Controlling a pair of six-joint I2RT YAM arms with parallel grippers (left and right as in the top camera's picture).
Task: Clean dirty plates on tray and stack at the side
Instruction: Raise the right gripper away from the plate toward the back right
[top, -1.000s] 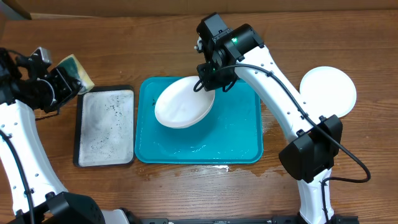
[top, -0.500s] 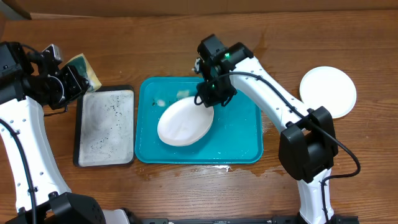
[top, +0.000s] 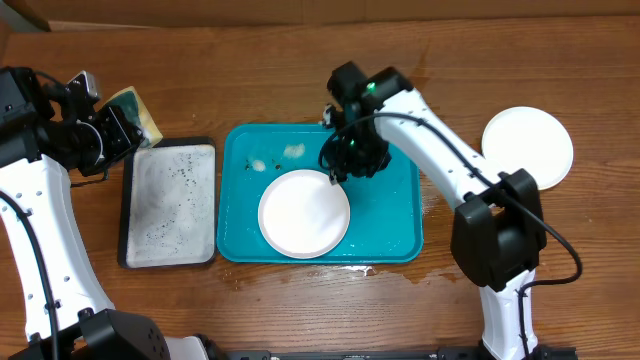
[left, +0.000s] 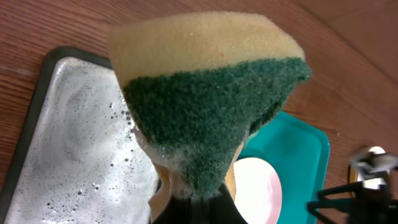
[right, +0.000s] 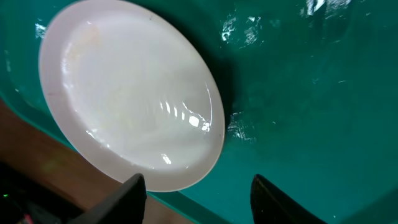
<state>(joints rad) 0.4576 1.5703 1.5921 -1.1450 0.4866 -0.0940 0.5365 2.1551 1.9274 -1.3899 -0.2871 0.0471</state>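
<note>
The fixed camera looks straight down on the wooden table (top: 300, 60) from well above, far enough off to take in both arms, the teal tray (top: 395, 215) and the black-rimmed soapy tray (top: 170, 205) beside it. The left wrist camera sits tight behind the sponge (left: 211, 106), which fills much of its frame, and looks past it across the soapy tray toward the teal one. The right wrist camera hangs very close over the teal tray, looking down on the white plate (right: 124, 99) that all three views share.

Brown wood-grain table (top: 270, 70) fills the view, a pale tan strip (top: 200, 8) along its far edge
</note>
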